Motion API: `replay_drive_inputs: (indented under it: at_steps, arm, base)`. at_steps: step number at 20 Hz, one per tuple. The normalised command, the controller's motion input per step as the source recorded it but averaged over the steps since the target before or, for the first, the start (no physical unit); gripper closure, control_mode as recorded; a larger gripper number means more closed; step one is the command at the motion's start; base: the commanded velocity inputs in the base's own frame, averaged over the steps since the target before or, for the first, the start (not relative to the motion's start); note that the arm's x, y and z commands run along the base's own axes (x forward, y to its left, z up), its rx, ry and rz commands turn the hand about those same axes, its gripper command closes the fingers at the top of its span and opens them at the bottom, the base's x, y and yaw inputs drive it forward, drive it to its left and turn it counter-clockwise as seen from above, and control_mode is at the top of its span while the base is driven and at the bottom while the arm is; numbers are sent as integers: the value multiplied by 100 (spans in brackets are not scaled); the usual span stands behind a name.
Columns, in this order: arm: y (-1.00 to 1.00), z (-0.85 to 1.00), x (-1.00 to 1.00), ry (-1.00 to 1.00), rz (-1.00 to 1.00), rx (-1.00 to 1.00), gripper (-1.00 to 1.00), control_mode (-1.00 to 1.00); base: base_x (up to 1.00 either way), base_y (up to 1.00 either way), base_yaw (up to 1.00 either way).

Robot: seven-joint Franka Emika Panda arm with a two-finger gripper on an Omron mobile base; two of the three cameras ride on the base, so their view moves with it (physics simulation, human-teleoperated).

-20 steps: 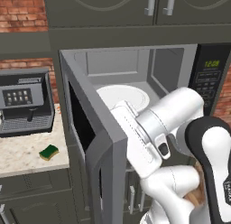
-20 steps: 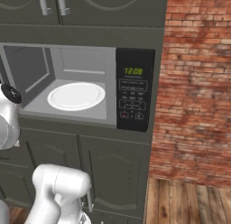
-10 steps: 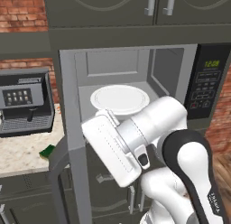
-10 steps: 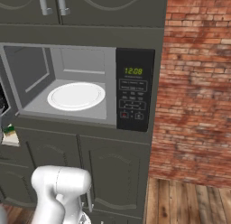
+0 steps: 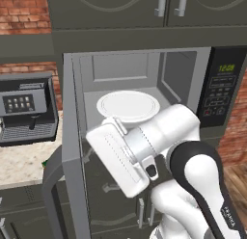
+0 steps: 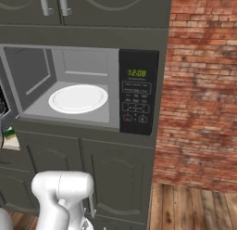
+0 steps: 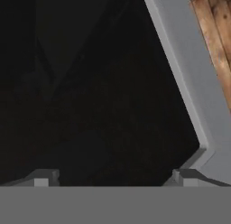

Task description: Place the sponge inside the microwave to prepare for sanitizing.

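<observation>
The microwave stands open, with its white round plate bare inside. Its door is swung out toward me and shows nearly edge-on. My white hand hangs just in front of the oven's opening, against the inner side of the door. In the hand view my gripper is open, its fingertips far apart and nothing between them, facing the door's dark glass. Only a green sliver of the sponge peeks past the door on the counter.
A grey coffee machine stands on the speckled counter to the left of the microwave. Dark cabinets run above and below it. A brick wall and wood floor lie to the right.
The microwave door has swung further out, from slanted to nearly edge-on, and now covers most of the sponge. My hand has moved left and down along with it.
</observation>
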Motion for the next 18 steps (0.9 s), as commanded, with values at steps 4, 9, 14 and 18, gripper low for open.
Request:
replay_drive_inputs:
  at_steps: [4, 9, 14, 18]
  arm:
    - [-50, 10, 10, -7, 0, -5, -100, -100]
    - [-53, 13, 2, -17, 0, -7, -100, -100]
    - [-54, 6, 0, -30, 0, -13, -100, -100]
    - [-51, 2, 0, -35, -1, -16, -100, -100]
  base:
    - [0, 0, 0]
    - [0, 0, 0]
    - [0, 0, 0]
    - [0, 0, 0]
